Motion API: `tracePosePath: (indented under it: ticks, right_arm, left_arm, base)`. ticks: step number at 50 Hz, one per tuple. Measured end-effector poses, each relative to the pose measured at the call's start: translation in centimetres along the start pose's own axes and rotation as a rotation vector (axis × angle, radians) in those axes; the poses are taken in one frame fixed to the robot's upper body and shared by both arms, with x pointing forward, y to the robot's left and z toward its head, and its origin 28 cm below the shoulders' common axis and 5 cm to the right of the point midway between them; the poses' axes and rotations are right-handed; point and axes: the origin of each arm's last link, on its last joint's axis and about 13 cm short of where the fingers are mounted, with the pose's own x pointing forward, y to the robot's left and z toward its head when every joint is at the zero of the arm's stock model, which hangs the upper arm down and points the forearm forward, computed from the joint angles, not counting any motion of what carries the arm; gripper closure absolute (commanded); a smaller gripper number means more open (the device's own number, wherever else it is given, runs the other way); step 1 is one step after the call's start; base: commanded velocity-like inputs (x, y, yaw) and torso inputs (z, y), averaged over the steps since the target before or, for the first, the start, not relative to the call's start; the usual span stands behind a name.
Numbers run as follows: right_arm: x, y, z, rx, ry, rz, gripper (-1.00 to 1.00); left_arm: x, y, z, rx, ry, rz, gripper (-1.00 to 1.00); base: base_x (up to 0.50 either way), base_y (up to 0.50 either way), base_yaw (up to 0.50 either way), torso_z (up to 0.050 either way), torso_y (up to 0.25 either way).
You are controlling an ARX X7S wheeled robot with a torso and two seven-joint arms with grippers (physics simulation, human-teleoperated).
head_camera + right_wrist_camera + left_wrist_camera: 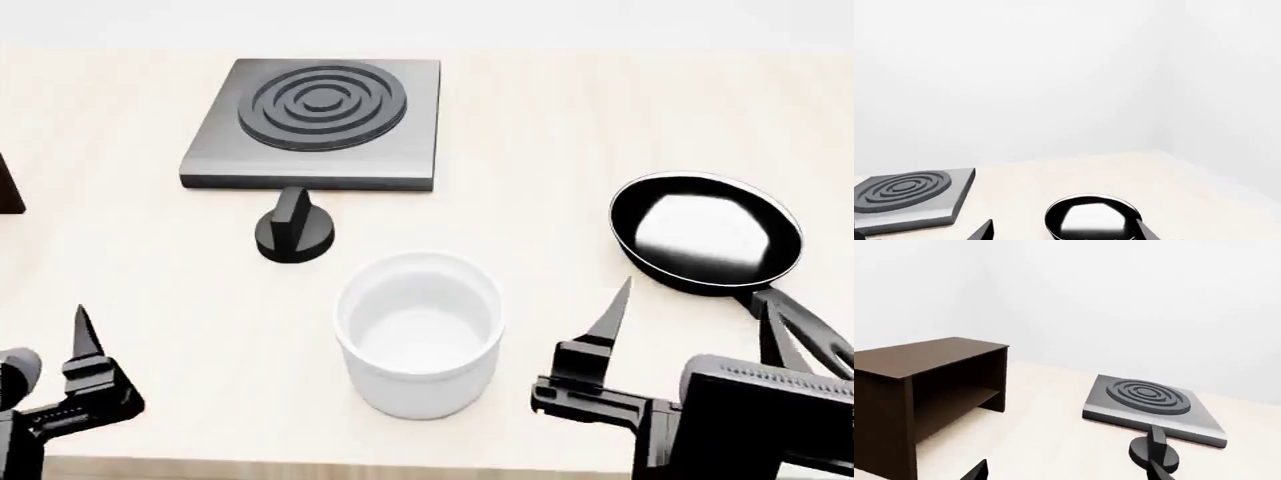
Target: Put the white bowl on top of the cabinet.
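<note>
The white bowl [420, 335] stands upright on the table near its front edge, midway between my two arms, and shows only in the head view. The cabinet [927, 357], a dark brown box with a flat top and an open shelf, shows in the left wrist view; in the head view only a dark sliver of the cabinet [7, 185] shows at the far left edge. My left gripper [1069, 471] is open and empty, left of the bowl. My right gripper [694, 315] is open and empty, right of the bowl and apart from it.
A square dark grey stove plate [314, 120] with rings lies behind the bowl, a black knob [294, 232] just in front of it. A black frying pan [707, 235] lies at the right, its handle beside my right gripper. Pale table surface lies between stove plate and cabinet.
</note>
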Motion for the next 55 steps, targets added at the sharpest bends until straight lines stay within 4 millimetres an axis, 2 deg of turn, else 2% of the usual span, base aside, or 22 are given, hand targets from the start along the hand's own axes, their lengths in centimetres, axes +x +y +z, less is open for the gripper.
tracePosePath:
  ticks: [11,20,27,33,55]
  right_arm:
    - [2.5,-2.0,5.6,0.036,-0.128,-0.157,-1.00]
    - [3.3,-4.2,8.2,0.044,-0.210,-0.290,-1.00]
    - [3.6,-5.5,9.0,0.044,-0.243,-0.373,-1.00]
    - [3.7,-6.2,9.3,0.039,-0.257,-0.421,-1.00]
    - [4.1,-6.5,9.3,0.032,-0.265,-0.450,-1.00]
  left_arm:
    - [3.5,1.1,5.4,-0.090,-0.105,0.160,-1.00]
    - [5.2,2.8,8.2,-0.156,-0.172,0.310,-1.00]
    - [5.7,3.5,9.0,-0.187,-0.198,0.370,-1.00]
    - [6.0,3.7,9.4,-0.204,-0.205,0.397,-1.00]
    - [6.1,4.1,9.9,-0.216,-0.218,0.430,-1.00]
  base:
    - [0.00,0.00,0.00,0.000,0.000]
    - [0.00,0.00,0.00,0.000,0.000]
    - [0.00,0.00,0.00,0.000,0.000]
    - [0.00,0.50,0.00,0.000,0.000]
    - [0.00,0.50,0.00,0.000,0.000]
